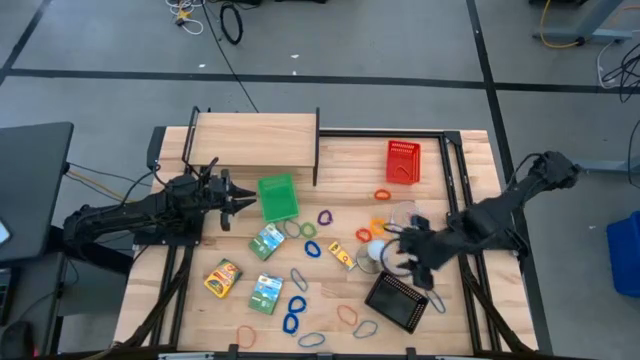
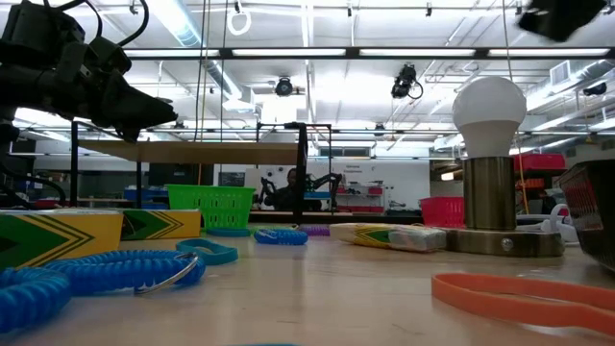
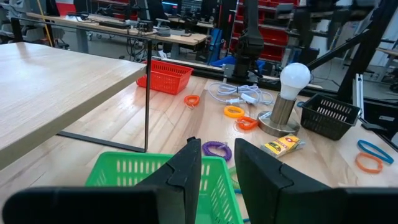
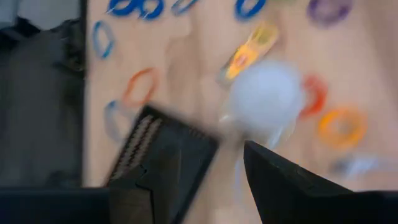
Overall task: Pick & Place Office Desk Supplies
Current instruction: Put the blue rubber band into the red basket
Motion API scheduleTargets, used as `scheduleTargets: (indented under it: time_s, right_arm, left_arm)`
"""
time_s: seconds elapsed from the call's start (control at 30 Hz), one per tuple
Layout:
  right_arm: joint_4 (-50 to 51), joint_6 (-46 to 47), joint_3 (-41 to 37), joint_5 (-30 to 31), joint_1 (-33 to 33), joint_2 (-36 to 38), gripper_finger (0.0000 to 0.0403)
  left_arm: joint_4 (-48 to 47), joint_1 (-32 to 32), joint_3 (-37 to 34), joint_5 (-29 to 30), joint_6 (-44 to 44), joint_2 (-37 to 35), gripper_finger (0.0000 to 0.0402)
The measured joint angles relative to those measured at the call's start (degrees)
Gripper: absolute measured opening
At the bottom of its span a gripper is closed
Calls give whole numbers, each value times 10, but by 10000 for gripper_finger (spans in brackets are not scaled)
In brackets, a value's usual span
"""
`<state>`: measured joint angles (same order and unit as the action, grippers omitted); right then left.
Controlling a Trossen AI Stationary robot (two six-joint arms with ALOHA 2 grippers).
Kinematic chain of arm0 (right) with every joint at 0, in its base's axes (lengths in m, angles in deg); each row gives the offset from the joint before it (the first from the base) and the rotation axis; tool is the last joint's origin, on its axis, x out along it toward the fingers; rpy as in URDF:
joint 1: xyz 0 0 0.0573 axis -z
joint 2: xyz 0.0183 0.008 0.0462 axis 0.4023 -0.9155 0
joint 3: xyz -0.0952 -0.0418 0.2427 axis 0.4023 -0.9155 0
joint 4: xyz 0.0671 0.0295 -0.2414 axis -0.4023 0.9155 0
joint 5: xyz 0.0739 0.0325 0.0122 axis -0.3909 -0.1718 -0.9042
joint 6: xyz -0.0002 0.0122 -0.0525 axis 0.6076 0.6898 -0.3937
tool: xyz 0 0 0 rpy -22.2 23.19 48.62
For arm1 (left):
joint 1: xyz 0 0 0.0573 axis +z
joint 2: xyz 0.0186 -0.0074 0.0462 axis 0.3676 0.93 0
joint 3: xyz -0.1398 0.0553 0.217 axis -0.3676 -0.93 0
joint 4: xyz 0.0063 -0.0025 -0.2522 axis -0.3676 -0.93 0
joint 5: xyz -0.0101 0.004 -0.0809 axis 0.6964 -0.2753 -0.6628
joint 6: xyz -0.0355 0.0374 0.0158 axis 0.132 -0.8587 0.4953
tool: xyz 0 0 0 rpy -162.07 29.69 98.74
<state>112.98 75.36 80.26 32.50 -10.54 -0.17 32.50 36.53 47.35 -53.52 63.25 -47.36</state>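
The work surface is a pale wooden slatted table (image 1: 330, 190) with black metal rails, standing on a grey concrete floor marked with dark lines. At its far left stands a low wooden shelf (image 1: 255, 140) on thin black legs. Behind the table the low view shows a bright workshop with ceiling strip lights, benches and a person seated far off.

The left gripper (image 1: 250, 203) hangs just left of the green mesh basket (image 1: 278, 197), its fingers (image 3: 186, 171) parted by a narrow gap with nothing between them. The right gripper (image 1: 392, 250) hovers over the right half of the table, just right of the white bulb-shaped lamp (image 1: 375, 250) on its metal base, and above the black mesh basket (image 1: 397, 301); its jaws stand apart and empty. A red mesh basket (image 1: 403, 161) sits at the far right.

The supplies lie scattered across the middle and near part of the table: blue loops (image 1: 294, 312), a purple loop (image 1: 324, 217), orange loops (image 1: 382, 195), green and yellow printed packets (image 1: 267, 241) (image 1: 223, 278) (image 1: 265, 294), and a small yellow packet (image 1: 342, 256) just left of the lamp. None is held.
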Motion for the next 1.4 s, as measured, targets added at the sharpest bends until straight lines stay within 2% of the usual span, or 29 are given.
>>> scheduleTargets:
  time_s: [0.2,0.4,0.77,1.4]
  right_arm:
    - [96,212,2,-83,-72,-12,183]
    - [104,306,-34,-160,-120,-56,183]
    - [-25,363,-143,-190,-161,-122,183]
    - [-108,375,-191,-190,-169,-226,178]
  left_arm:
    - [0,0,0,0,-1,0,104]
    - [0,0,0,0,-2,0,104]
    - [-2,0,0,0,-5,0,104]
    - [-5,0,0,0,-3,0,104]
